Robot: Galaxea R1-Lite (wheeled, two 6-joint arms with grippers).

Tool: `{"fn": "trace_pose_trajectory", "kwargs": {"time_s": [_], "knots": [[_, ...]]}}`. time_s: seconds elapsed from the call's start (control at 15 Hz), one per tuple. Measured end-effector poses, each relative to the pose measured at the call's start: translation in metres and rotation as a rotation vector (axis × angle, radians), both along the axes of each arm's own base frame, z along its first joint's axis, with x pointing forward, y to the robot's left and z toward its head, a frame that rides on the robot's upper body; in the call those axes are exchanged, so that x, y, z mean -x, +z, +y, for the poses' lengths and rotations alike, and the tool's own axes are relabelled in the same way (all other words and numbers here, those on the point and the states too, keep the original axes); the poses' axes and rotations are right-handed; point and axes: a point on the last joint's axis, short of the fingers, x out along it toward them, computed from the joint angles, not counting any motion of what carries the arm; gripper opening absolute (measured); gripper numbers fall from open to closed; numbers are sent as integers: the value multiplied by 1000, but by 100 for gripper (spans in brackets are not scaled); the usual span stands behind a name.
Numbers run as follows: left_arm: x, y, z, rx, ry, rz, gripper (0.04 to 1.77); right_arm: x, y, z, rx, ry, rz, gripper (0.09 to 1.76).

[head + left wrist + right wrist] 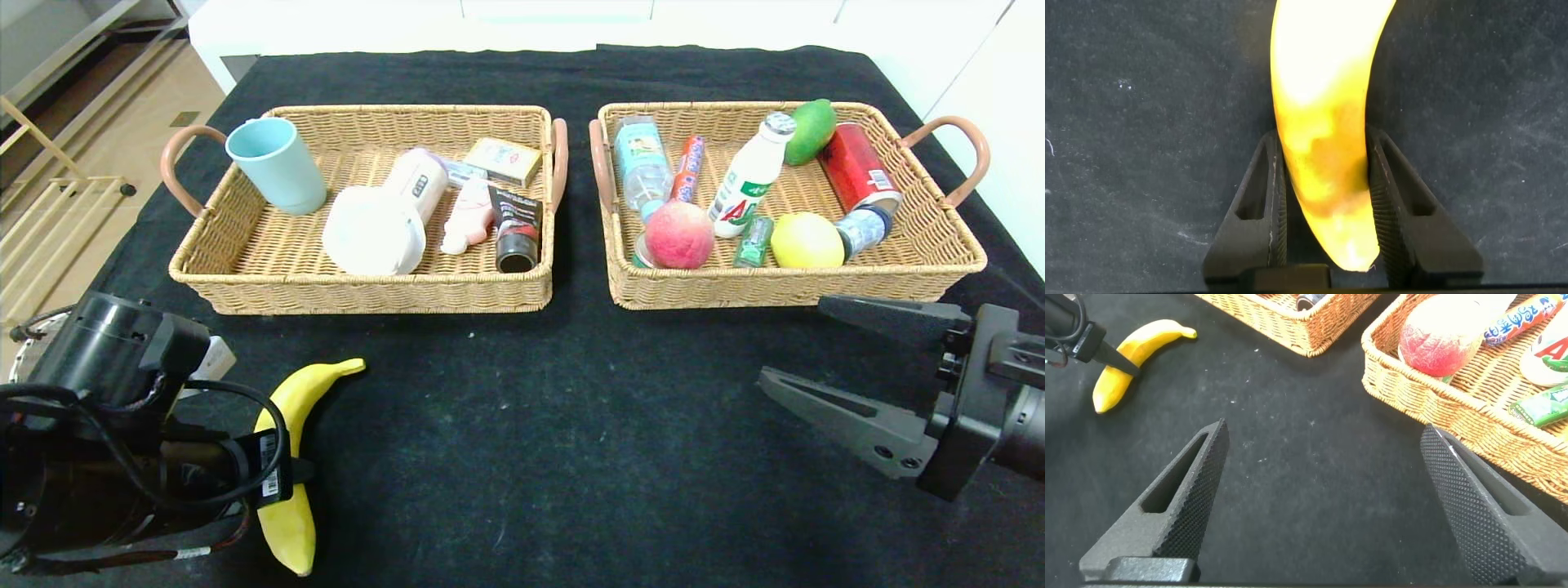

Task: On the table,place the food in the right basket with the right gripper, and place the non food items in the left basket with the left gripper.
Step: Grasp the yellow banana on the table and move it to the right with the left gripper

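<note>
Black cloth over the table (506, 425), two wicker baskets at the back, one banana left out near the front edge.

Down at the front left, the left gripper (1327, 204) has its two fingers pressed against either side of the banana (295, 457), clamped on it near its middle while the fruit lies flat on the cloth. The right gripper (849, 367) hangs spread wide and empty in front of the right basket (939, 269), where the peach (679, 235) and lemon (807, 240) already sit. To my eye the hold is fairly central, but a lift would still want to be slow and level or an end could droop and twist. Since fruit belongs on the right side, setting it down mid-table within the other arm's reach looks the sensible course.
</note>
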Motion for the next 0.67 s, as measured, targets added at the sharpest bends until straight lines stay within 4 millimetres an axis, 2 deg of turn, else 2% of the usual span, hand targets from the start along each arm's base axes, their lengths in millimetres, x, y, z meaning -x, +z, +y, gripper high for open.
{"fn": "trace_pose_trajectory", "kwargs": {"time_s": [0.47,0.67], "knots": [[1,-1,0,-6,-2,4,67,0,0,0,0,0,0,171],[3,4,-1,-7,-12,-15,67,1,1,-1,-3,0,-3,171]]}}
